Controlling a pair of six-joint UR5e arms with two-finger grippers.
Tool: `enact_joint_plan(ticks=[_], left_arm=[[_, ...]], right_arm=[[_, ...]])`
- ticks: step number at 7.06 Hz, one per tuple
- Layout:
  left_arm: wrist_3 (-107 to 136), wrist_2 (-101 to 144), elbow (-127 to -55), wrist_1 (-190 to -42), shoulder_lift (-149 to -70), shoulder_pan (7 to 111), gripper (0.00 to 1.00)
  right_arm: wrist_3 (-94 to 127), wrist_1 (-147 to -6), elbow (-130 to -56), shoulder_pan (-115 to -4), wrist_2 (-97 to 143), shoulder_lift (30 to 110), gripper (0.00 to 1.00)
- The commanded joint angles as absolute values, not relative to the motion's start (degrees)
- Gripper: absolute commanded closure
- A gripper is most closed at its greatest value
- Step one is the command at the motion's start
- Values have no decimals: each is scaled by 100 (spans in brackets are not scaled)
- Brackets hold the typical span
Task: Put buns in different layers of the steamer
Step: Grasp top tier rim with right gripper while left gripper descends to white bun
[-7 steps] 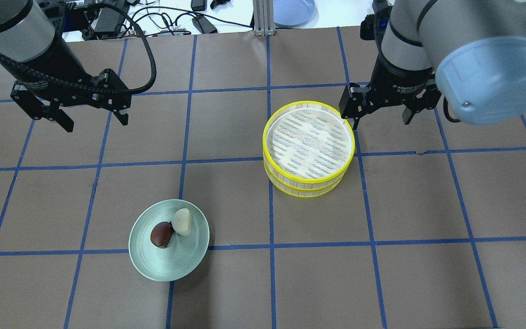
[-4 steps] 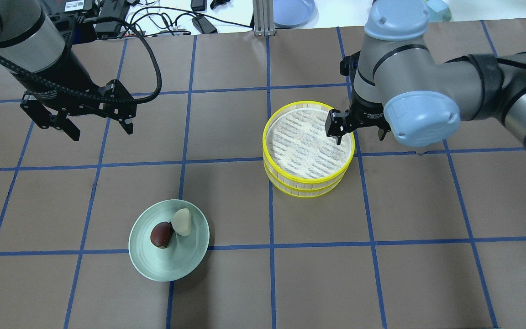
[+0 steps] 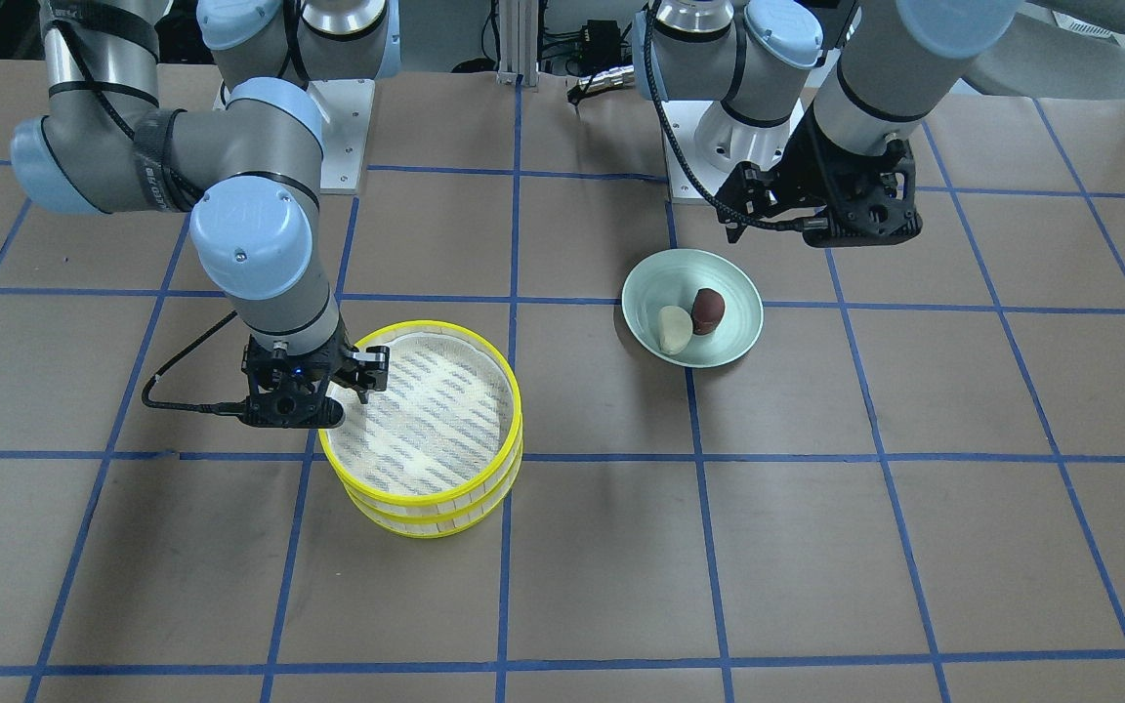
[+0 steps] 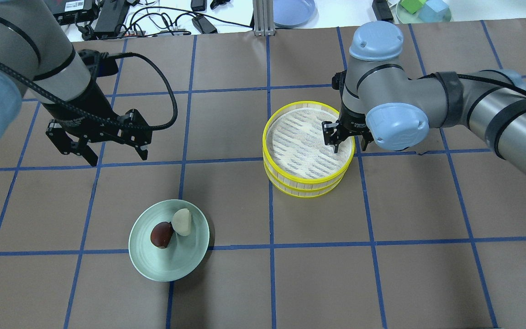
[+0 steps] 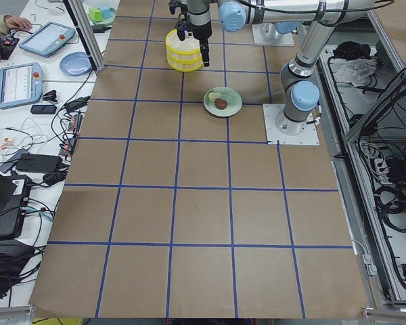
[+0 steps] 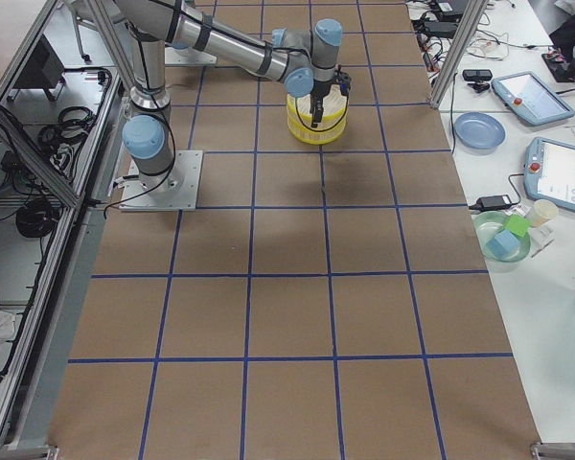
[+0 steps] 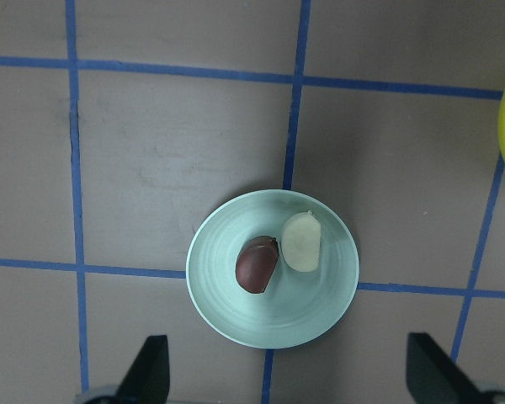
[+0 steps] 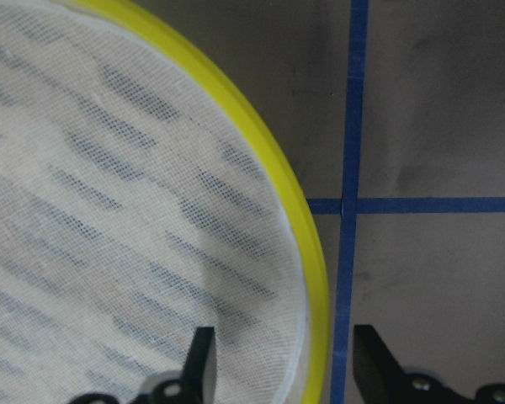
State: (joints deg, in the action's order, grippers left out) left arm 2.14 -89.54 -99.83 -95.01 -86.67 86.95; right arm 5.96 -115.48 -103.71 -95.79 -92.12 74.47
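Buns (image 4: 181, 222) lie with long axes roughly parallel; left end effector (image 4: 119, 159), right end effector (image 4: 349, 147) both gape empty.

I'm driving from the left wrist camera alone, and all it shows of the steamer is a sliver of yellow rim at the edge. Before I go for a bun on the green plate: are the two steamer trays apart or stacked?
Observer: Stacked. The upper round tray with the bright yellow rim sits squarely on the matching lower tray.
Operator: Is the right arm anywhere near them?
Observer: Yes. The right gripper is open and astride the upper tray's rim on the side away from your plate, with one finger inside the tray and the other outside it.
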Motion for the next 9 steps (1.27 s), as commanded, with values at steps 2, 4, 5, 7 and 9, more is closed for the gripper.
enact_joint_plan(ticks=[2,4,5,7,9], left_arm=[[194,-8860,-10633,-9448,-8938,8841,0],[220,-8868,-10810,-9106,-9306,9140,0],[211,-8886,-10863,-9062,-9534,9141,3],[211,-8842,-10942,-8818,-10008,9132,10],[220,-8833,-10969,-8379,-10439,9141,10]], right_arm=[[765,-11531,-10345,-9563,-9228,7453,100],[765,-11523,-10336,-9510,-9229,7453,100],[765,-11496,-10336,-9458,-9202,7453,100],[773,-11113,-10327,-9212,-8767,7462,100],[782,-10882,-10327,-8983,-8247,7471,100]])
